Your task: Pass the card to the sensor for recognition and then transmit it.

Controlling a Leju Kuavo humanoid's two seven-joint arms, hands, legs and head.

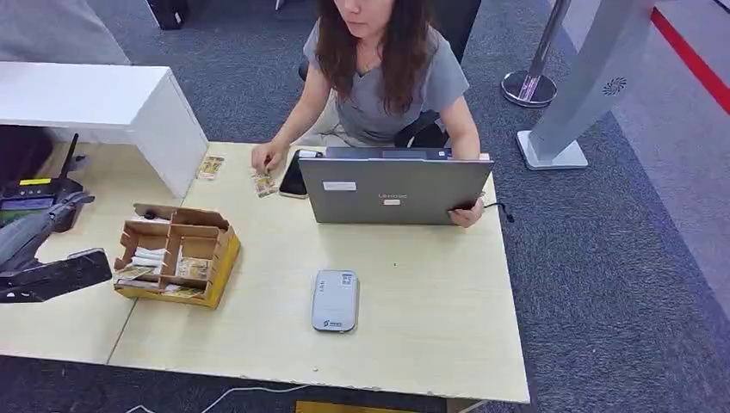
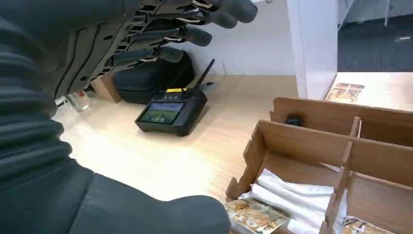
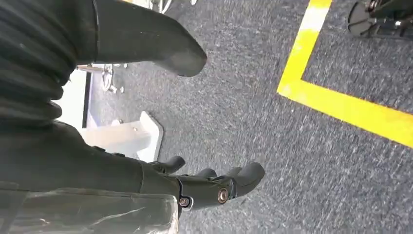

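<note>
A brown cardboard organizer [image 1: 176, 255] on the wooden table [image 1: 413, 344] holds several patterned cards [image 1: 191, 268] in its compartments; up close, one card [image 2: 254, 216] lies at its near corner. My left hand [image 1: 52, 274] hovers open just left of the organizer, holding nothing, fingers [image 2: 187, 35] spread. The grey card sensor [image 1: 335, 300] lies flat toward the table's front middle. My right hand [image 3: 204, 187] hangs open over the carpet, holding nothing. Across the table a person presses one card [image 1: 264, 183] to the tabletop. Another card [image 1: 210, 166] lies by the white shelf.
An open grey laptop [image 1: 394, 188] and a black phone [image 1: 293, 175] sit at the far side before the seated person [image 1: 379, 69]. A black controller [image 2: 168, 112] and a dark case [image 2: 151, 78] stand at the left. A white shelf [image 1: 95, 107] rises at the back left.
</note>
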